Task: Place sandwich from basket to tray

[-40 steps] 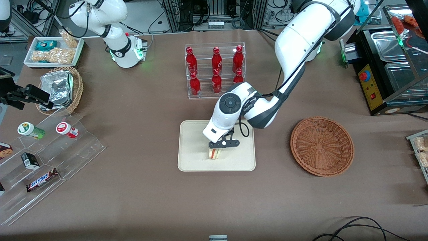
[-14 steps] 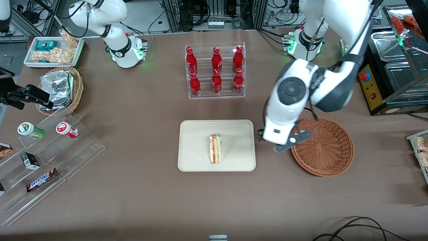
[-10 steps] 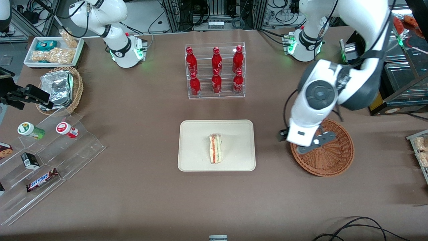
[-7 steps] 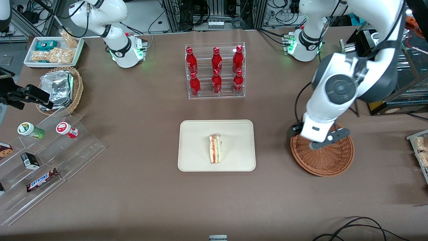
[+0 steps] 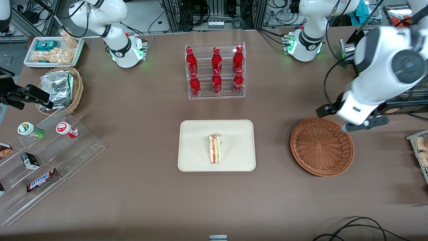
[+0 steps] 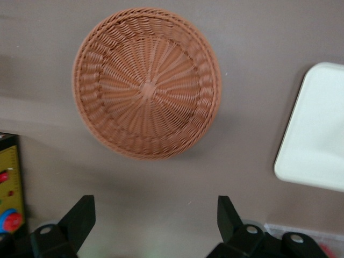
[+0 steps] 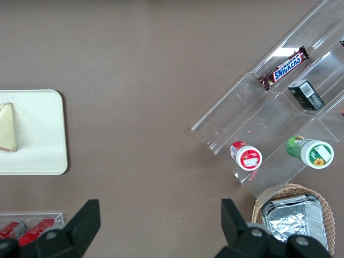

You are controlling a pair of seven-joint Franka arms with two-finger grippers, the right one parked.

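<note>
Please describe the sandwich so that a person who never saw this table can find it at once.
Find the rack of red bottles; nearer the camera lies a cream tray. The sandwich on it is a pale wedge with red, orange and green layers. The basket beside is empty; the gripper hovers above its rim, open.

Reddish-brown woven wicker basket (image 5: 322,146); smooth matt cream tray (image 5: 194,147); black, wide-spread gripper (image 6: 153,228) above a matt brown table cover (image 5: 133,194).

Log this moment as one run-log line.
sandwich: on tray | basket: empty | hand: open, empty, above table beside basket | phase: placement done
</note>
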